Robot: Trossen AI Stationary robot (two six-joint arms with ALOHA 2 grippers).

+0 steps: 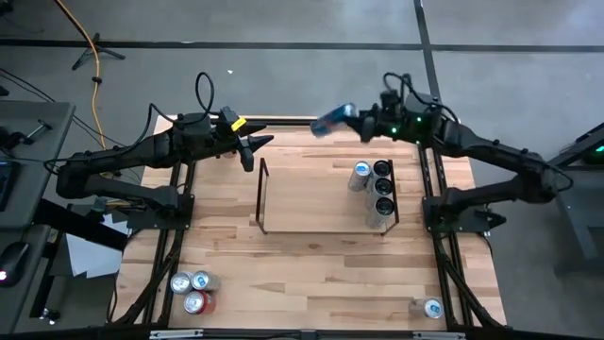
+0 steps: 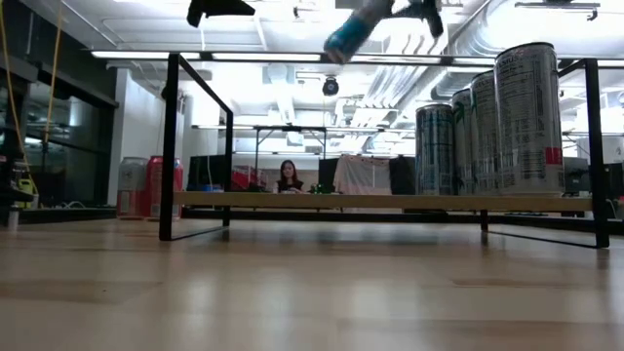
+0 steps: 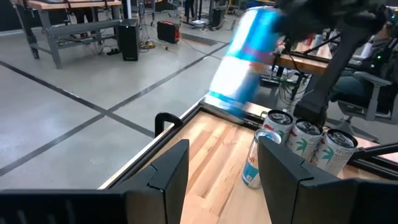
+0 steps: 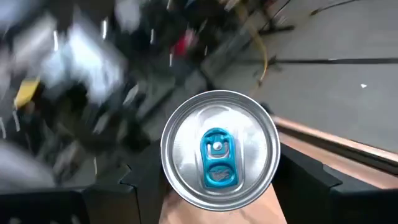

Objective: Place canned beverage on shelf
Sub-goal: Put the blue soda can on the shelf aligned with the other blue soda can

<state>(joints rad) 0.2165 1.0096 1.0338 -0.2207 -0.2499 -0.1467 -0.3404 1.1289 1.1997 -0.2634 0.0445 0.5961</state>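
Note:
My right gripper [image 1: 353, 115] is shut on a blue and white can [image 1: 328, 121], high above the table's far edge. In the low view the can [image 2: 349, 31] is tilted, well above the shelf. The shelf [image 1: 261, 198] is a low black rod rack on the table's middle. Several cans [image 1: 382, 187] stand upright at its right end. My left gripper [image 1: 257, 147] is open and empty, in the air near the shelf's far left corner. Its fingers point toward the held can [image 3: 244, 59]. My right gripper pinches the can between its two fingers [image 4: 142, 182], on opposite sides just below the top rim [image 4: 168, 163]. The can lies along the fingers, with its lid [image 4: 217, 149] facing the wrist. It is lifted clear and slants down toward the table's left.
Three cans [image 1: 193, 288] stand at the table's near left corner, and one can [image 1: 431, 308] at the near right. A black rail frame [image 1: 179, 203] runs along the table's sides. The shelf's left and middle [image 2: 322, 200] hold no cans. A person [image 2: 289, 175] sits far behind the table.

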